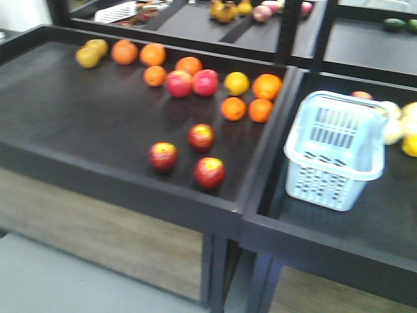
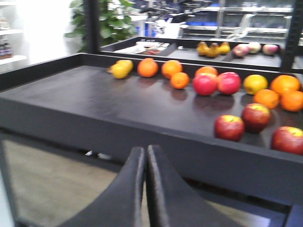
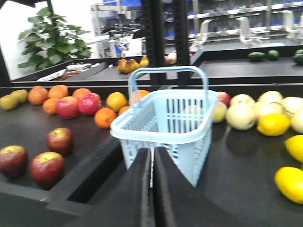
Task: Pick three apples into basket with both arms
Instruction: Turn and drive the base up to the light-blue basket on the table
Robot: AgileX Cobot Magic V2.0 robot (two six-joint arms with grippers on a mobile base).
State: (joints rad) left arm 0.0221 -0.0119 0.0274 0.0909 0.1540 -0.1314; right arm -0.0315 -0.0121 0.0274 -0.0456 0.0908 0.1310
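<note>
Three dark red apples with yellow tops lie near the front of the left black tray: one (image 1: 163, 156) on the left, one (image 1: 201, 137) behind, one (image 1: 209, 172) nearest the front. The pale blue basket (image 1: 339, 151) stands empty in the right tray, handle up. In the left wrist view my left gripper (image 2: 145, 153) is shut and empty, low in front of the tray's front wall, with the apples (image 2: 229, 127) up to its right. My right gripper (image 3: 152, 153), shut and empty, sits just before the basket (image 3: 166, 121); the apples (image 3: 47, 169) lie to its left. Neither arm shows in the front view.
Oranges (image 1: 233, 108), two brighter pink-red apples (image 1: 193, 83) and yellow-green fruit (image 1: 90, 53) lie further back in the left tray. Yellow and pale fruit (image 3: 273, 124) fill the right tray beside the basket. A raised black divider (image 1: 273, 140) separates the trays. More shelves stand behind.
</note>
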